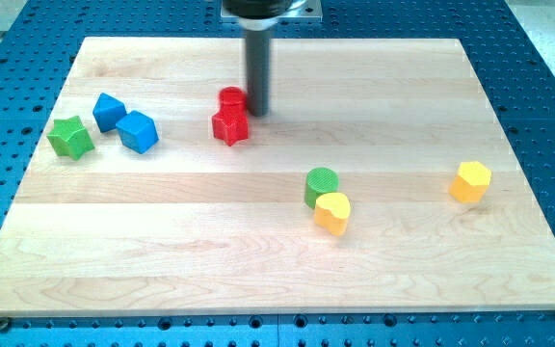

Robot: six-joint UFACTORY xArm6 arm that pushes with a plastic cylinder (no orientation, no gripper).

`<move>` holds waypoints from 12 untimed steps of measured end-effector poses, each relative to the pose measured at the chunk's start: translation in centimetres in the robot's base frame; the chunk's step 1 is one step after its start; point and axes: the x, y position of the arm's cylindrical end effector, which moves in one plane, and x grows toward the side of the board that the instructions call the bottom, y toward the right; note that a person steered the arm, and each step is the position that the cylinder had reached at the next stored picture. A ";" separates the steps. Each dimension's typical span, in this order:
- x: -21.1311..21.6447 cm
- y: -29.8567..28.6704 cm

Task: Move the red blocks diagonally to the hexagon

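Now my tip (257, 112), a bare rod with no jaws, touches the right side of the two red blocks (230, 118) at the tabletop's (258, 251) far middle; they look light, stiff and slippery, far from the yellow hexagon (470, 181).

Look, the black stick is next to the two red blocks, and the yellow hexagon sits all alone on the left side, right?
Not quite: the camera view shows the yellow hexagon alone on the view's right. My tip is indeed beside the two red blocks.
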 end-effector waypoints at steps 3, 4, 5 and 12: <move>3.9 5.1; 8.1 1.7; 7.4 -3.0; 4.8 4.9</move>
